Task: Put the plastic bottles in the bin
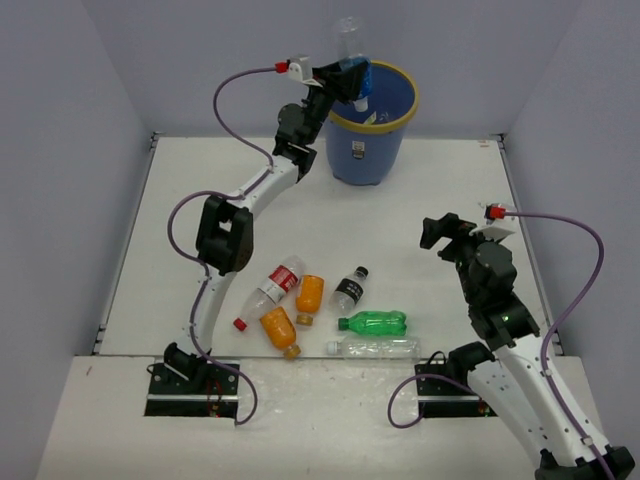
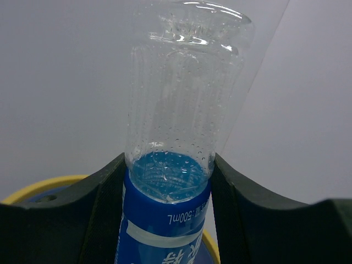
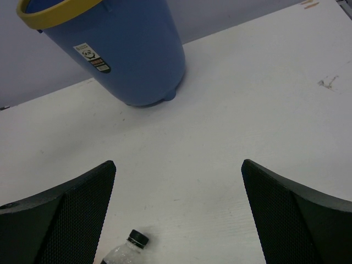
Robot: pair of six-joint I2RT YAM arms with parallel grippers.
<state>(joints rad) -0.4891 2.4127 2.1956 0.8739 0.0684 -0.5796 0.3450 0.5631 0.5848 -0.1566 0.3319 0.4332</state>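
Note:
My left gripper (image 1: 350, 80) is opening to let go of a clear bottle with a blue label (image 1: 352, 55) over the yellow rim of the blue bin (image 1: 372, 140). In the left wrist view the bottle (image 2: 176, 165) sits between both fingers, with the bin rim (image 2: 38, 187) behind. Several bottles lie on the table: a red-labelled one (image 1: 270, 290), two orange (image 1: 310, 296) (image 1: 279, 330), a black-labelled one (image 1: 350, 288), a green one (image 1: 372, 322) and a plain clear one (image 1: 375, 348). My right gripper (image 1: 440, 235) is open and empty above the table; the black-capped bottle (image 3: 129, 250) and the bin (image 3: 121, 49) show in its view.
The bin stands at the far middle of the white table (image 1: 450, 200), close to the back wall. Grey walls enclose the table on the left, back and right. Purple cables loop beside both arms.

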